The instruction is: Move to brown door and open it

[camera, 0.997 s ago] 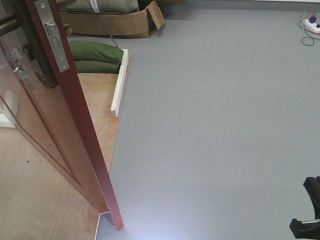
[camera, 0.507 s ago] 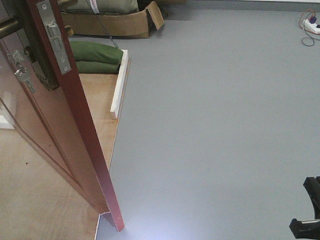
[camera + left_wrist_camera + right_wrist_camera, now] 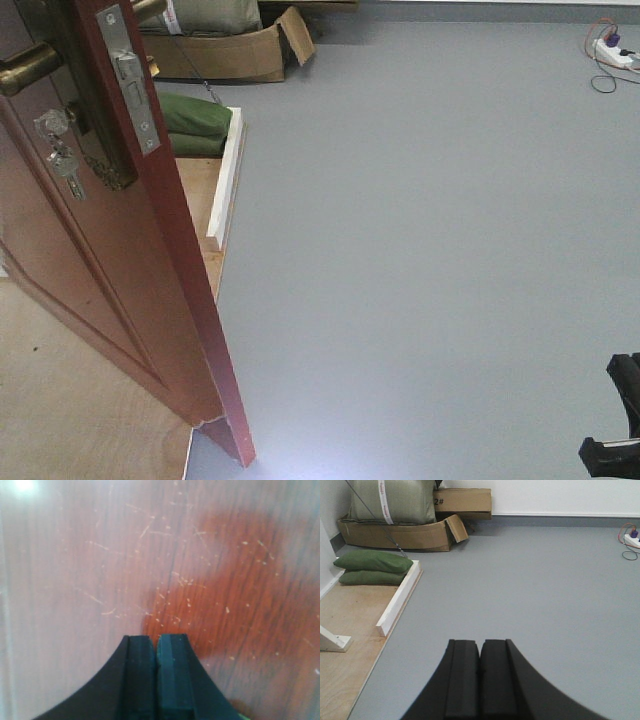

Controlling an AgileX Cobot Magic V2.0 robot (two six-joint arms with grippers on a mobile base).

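Front view: door (image 3: 110,290) ajar at left, edge toward camera, handle (image 3: 25,68), keys (image 3: 60,165). Left wrist only: left gripper (image 3: 157,642) pads pressed together, scratched door face close. Right wrist: right gripper (image 3: 480,647) pads together, empty, over floor (image 3: 545,605).

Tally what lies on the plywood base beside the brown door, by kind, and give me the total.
Green bags: 2, one stacked on the other
White wooden rail: 1, along the plywood's edge
White wooden brace: 1, only partly in the right wrist view
Total: 4
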